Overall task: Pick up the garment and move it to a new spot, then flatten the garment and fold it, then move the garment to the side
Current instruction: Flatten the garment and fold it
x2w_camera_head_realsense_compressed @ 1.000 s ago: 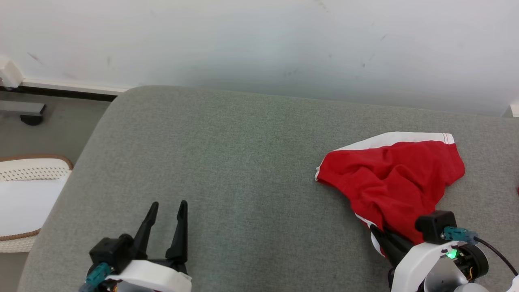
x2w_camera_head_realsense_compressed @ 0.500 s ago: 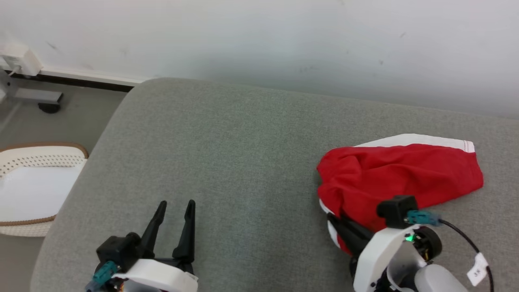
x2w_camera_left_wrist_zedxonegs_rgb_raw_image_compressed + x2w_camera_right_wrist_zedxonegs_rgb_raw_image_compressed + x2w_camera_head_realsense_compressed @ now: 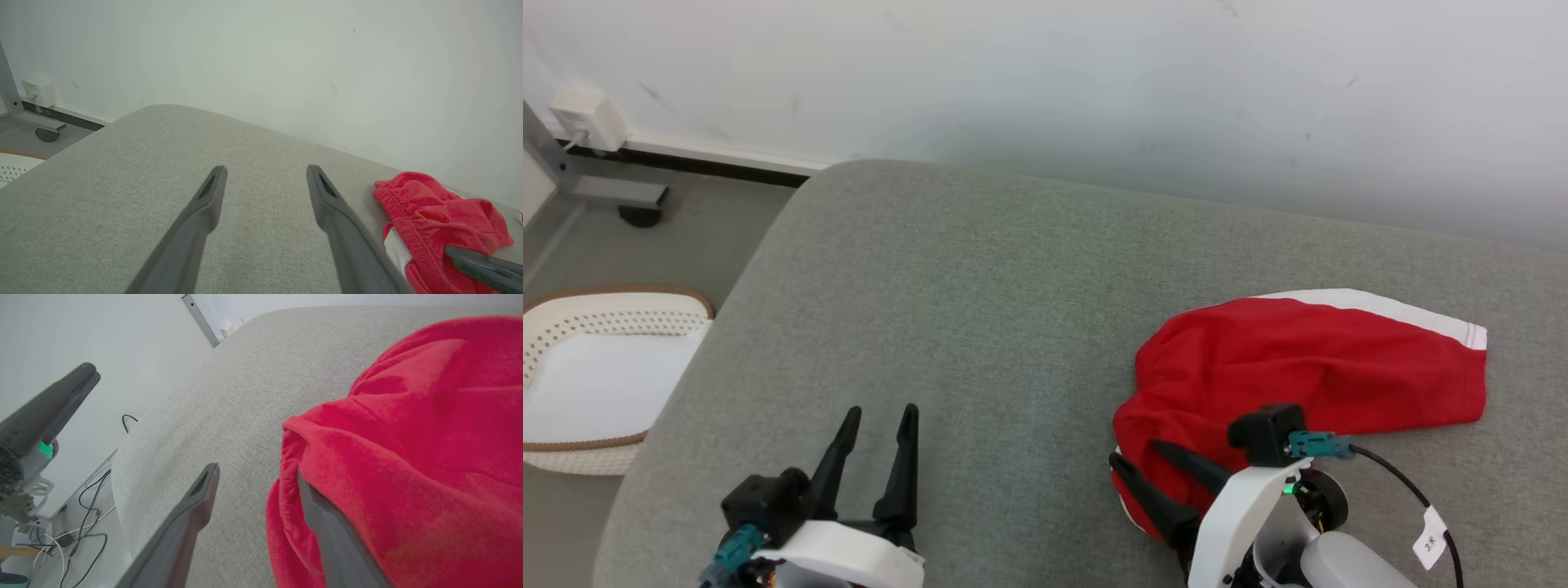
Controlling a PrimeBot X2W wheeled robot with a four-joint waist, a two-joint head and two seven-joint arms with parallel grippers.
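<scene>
Basket: at the far left of your head view, a white perforated basket point(image 3: 613, 314) sits beside the grey cushion point(image 3: 1013, 310).
Left gripper: your left gripper point(image 3: 880, 411) is at the lower left, its fingers spread wide over bare cushion and holding nothing.
Right gripper: your right gripper point(image 3: 1137, 453) is right of centre, its fingers parted, with one tucked under the cloth's edge.
Garment: the red garment point(image 3: 1307, 367) with a white band lies crumpled at the right.

The head camera looked down from the near side across the grey cushion point(image 3: 980, 310) to the far wall point(image 3: 1045, 73). The left wrist camera faced far, low behind the left tool point(image 3: 266, 169); the right wrist's faced left, close upon the red garment point(image 3: 1307, 367), which all shared.
</scene>
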